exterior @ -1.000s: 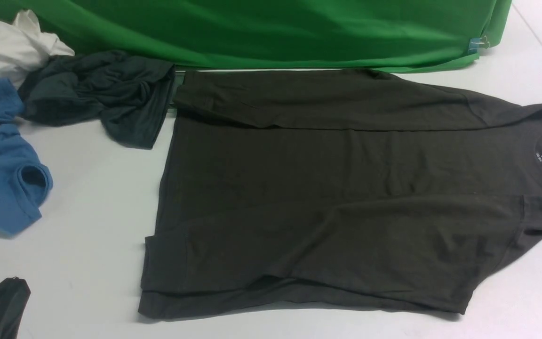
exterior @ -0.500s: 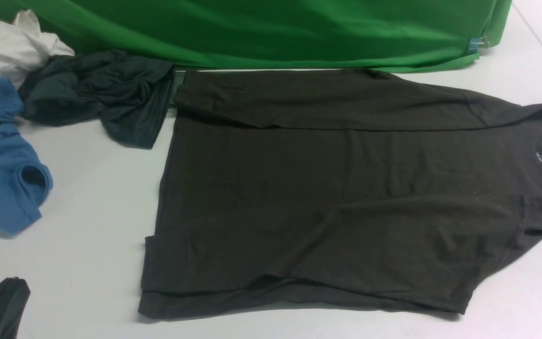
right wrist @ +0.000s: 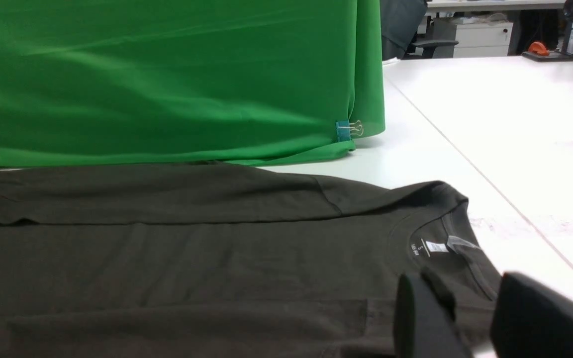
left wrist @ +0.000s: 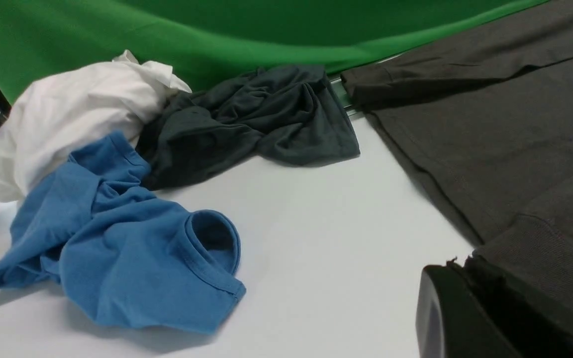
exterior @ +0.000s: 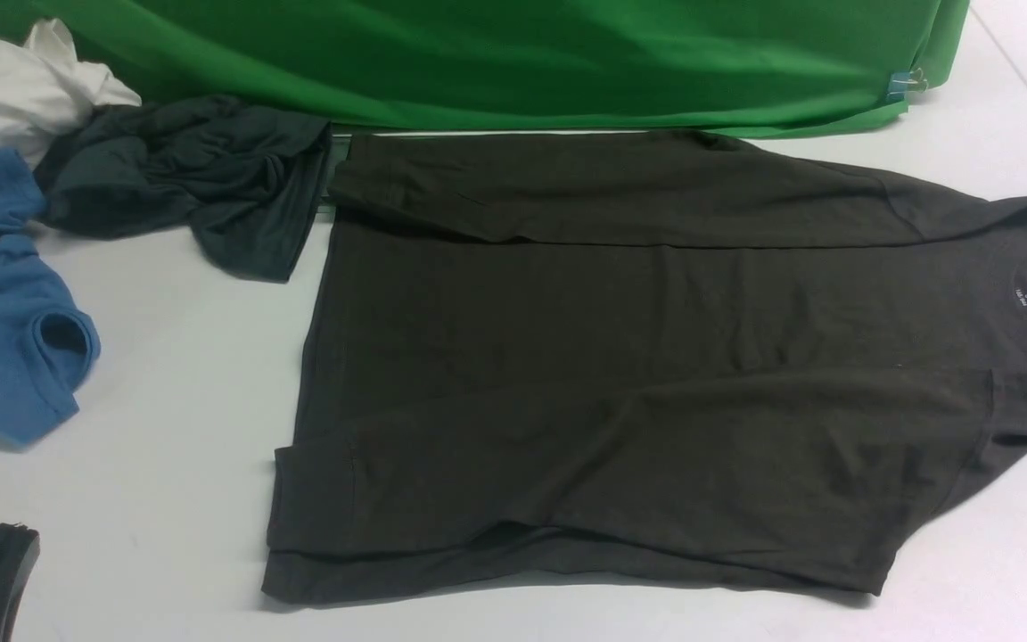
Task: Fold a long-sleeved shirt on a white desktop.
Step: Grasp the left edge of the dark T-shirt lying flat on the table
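Long-sleeved shirt (exterior: pixel 620 357): sleeves folded in; crosswise body fold judged next, hem (exterior: pixel 307 383) to be gripped. Left end effector (exterior: pixel 19 544) closed, empty; right end effector (right wrist: pixel 465 286) parted, empty.

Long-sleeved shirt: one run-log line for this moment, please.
long-sleeved shirt: flat on white desktop, sleeves folded in | left hand: shut, empty | right hand: open, near collar
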Robot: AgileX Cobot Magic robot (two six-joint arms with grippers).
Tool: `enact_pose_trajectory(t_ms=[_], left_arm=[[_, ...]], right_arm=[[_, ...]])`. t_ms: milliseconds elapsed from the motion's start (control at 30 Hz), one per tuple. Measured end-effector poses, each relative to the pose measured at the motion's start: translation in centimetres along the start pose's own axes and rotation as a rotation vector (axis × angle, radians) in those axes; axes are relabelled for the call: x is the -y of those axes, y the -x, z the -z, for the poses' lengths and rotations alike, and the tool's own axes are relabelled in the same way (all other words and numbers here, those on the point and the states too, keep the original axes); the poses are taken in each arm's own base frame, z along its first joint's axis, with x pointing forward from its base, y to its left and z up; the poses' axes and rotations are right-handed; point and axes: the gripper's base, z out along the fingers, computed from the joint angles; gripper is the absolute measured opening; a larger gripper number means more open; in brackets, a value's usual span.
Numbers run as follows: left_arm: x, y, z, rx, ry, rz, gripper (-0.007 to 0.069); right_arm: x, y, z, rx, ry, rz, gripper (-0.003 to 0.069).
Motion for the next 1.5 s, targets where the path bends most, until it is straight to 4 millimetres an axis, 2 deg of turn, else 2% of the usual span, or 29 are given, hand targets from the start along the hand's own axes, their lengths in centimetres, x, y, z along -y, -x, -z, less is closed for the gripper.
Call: enact_pose_trajectory(t_ms=[167,433,733,800,967,1033,1267,1500], left_arm=[[-0.2,0.1,0.0,0.007,0.017,-0.064,0.0037],[-0.6,2.4,0.3,0.264,0.07,-0.064,0.0037],[-0.7,3.1,0.6,0.351,0.088,-0.051,0.0037],[-0.8,3.8,0.9,0.432,0.102,-0.041,0.0037],[-1.4,6.2,2.6,0.774,0.102,0.175,0.0037],[-1.5,6.6,3.0,0.842,0.069,0.28,0.0037],[-1.5,5.9,2.3,0.736,-0.048,0.589,0.0037],[-1.8,6.0,2.5,0.773,-0.074,0.735,0.0037]], right_arm=[[0.0,0.0,0.0,0.0,0.0,0.0,0.0241],[0.0,0.0,0.0,0.0,0.0,0.0,0.0241],[0.0,0.0,0.0,0.0,0.0,0.0,0.0241],[0.0,0.0,0.0,0.005,0.0,0.0,0.0241],[0.0,0.5,0.0,0.053,0.003,0.0,0.0241],[-0.1,0.8,0.0,0.087,0.006,-0.017,0.0241],[-0.2,3.5,0.7,0.387,0.063,-0.188,0.0241],[-0.3,5.1,1.4,0.574,0.113,-0.251,0.0241]])
